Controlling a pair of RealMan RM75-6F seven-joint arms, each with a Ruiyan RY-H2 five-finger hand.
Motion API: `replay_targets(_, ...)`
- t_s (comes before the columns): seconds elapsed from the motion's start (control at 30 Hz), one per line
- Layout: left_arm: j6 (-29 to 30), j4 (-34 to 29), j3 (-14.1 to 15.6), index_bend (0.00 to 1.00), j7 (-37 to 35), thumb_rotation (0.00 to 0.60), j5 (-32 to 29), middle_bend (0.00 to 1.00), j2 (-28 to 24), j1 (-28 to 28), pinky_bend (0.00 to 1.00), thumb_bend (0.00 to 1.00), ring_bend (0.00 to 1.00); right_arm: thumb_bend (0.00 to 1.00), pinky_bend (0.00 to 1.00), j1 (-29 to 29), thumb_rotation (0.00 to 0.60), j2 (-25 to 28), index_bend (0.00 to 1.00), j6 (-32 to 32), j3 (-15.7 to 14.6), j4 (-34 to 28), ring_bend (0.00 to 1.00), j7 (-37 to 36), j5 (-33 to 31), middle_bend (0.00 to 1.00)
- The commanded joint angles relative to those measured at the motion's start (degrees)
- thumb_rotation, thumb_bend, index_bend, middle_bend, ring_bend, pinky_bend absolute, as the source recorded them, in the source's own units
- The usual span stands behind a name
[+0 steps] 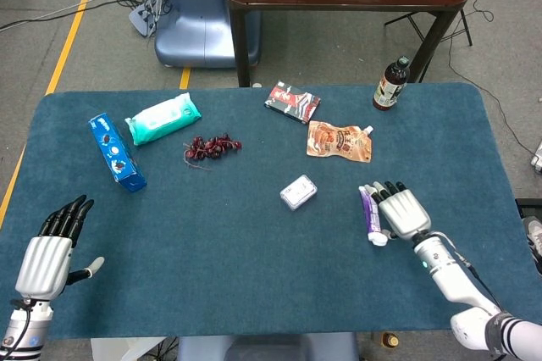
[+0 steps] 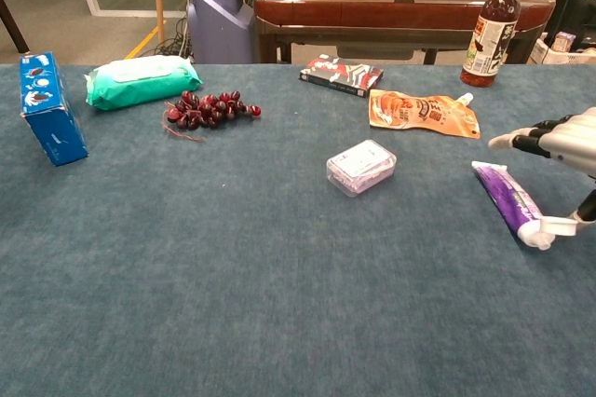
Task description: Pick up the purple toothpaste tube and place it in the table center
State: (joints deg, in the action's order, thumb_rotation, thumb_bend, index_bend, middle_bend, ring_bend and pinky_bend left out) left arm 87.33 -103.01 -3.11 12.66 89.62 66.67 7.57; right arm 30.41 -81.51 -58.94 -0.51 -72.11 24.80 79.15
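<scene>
Spread low beside the purple toothpaste tube (image 2: 507, 198), the right hand (image 1: 400, 209) has nudged the tube sideways with its thumb at the cap before pinching it.

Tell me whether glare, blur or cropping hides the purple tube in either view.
Head view: even light, no glare, the toothpaste tube sharp beside the right hand. Chest view: tube sharp too, but the frame edge crops the right hand.
</scene>
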Motion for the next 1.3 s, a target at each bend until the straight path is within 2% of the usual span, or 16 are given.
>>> replay_targets(0.03,-0.01,-0.04,0.02,0.0,-0.03,0.6,0.08,0.05,-0.06,0.0,0.11,0.13,0.09,0.0,0.23,-0.02,0.502,-0.74,0.03,-0.66,0.19,-0.47,0.16,0.09,0.79,0.16)
replay_targets(0.2,0.24,0.02,-0.01,0.0,-0.21,0.6,0.13,0.05,-0.22,-0.15,0.11,0.13,0.09,0.0,0.23,0.54,0.524,-1.84,0.03,-0.85,1.67,-1.38,0.16,1.65,0.19,0.16)
replay_targets(0.37,0.11,0.29,0.01,0.0,-0.45,0.6,-0.05,0.05,-0.2,-0.2,0.11,0.13,0.09,0.0,0.23,1.54,0.589,-3.58,0.03,0.69,3.54,-1.18,0.16,4.07,-2.55,0.19)
replay_targets(0.7,0.1,0.63,-0.06,0.0,-0.82,0.6,-0.25,0.05,-0.29,-0.28,0.11,0.13,0.09,0.0,0.23,3.18,0.599,-7.03,0.03,1.88,6.68,0.7,0.16,7.04,-7.17,0.23)
replay_targets(0.87,0.11,0.87,-0.03,0.0,-0.97,0.6,-0.43,0.05,-0.32,-0.4,0.11,0.13,0.09,0.0,0.23,3.14,0.6,-6.72,0.07,2.48,6.59,0.5,0.17,6.83,-8.09,0.27)
replay_targets(1.1,0.0,1.33,0.04,0.0,-1.5,0.6,-0.51,0.05,-0.18,-0.46,0.11,0.13,0.09,0.22,0.23,1.85,0.6,-4.4,0.28,2.48,4.9,-1.08,0.23,2.08,-6.39,0.39)
replay_targets(1.3,-0.06,1.44,-0.07,0.0,-1.46,0.6,-0.37,0.05,-0.02,-0.32,0.11,0.13,0.09,0.35,0.23,1.77,0.6,-4.31,0.38,2.93,4.58,-0.59,0.25,0.68,-6.18,0.41)
